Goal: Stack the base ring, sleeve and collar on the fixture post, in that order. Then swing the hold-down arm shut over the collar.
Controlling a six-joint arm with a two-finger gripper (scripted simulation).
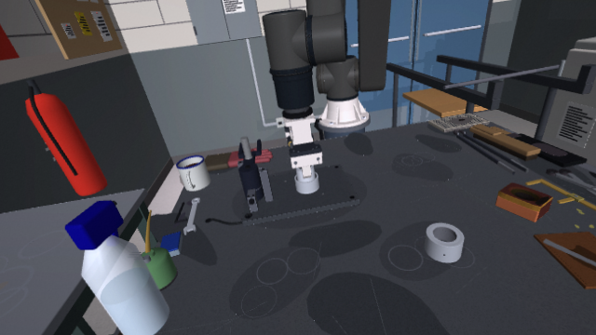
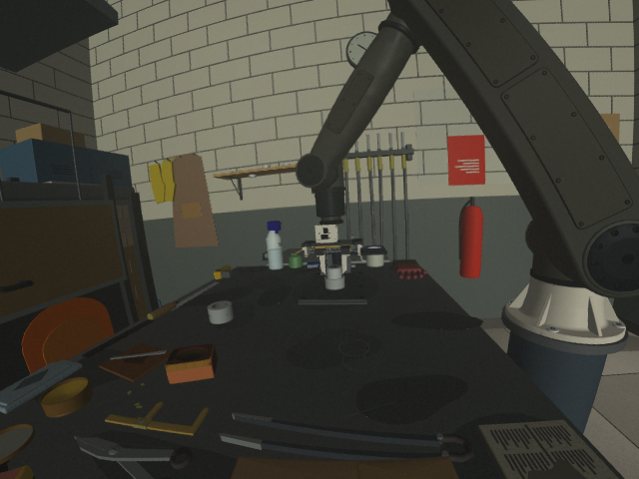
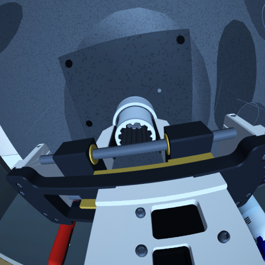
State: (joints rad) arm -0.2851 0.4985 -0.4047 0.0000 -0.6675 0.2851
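Observation:
The fixture post is mostly hidden inside the stack; only its dark splined top (image 3: 136, 133) shows in the wrist camera, inside the pale sleeve (image 3: 135, 122). The sleeve (image 1: 307, 178) stands on the wider base ring (image 1: 307, 187) on the dark fixture plate (image 1: 298, 195). My gripper (image 1: 305, 173) reaches straight down with its fingers closed on the sleeve's sides. The hold-down arm (image 1: 265, 184) and its dark clamp body (image 1: 249, 174) stand to the left of the post, swung away from it. The grey collar (image 1: 444, 242) lies alone on the bench, well to the right and nearer the side camera.
The robot's base (image 1: 343, 116) stands behind the fixture. A white mug (image 1: 192, 172), a wrench (image 1: 191, 221), a green oil can (image 1: 159, 265) and a white bottle (image 1: 118, 274) sit to the left. An orange box (image 1: 524, 201) and hand tools lie to the right.

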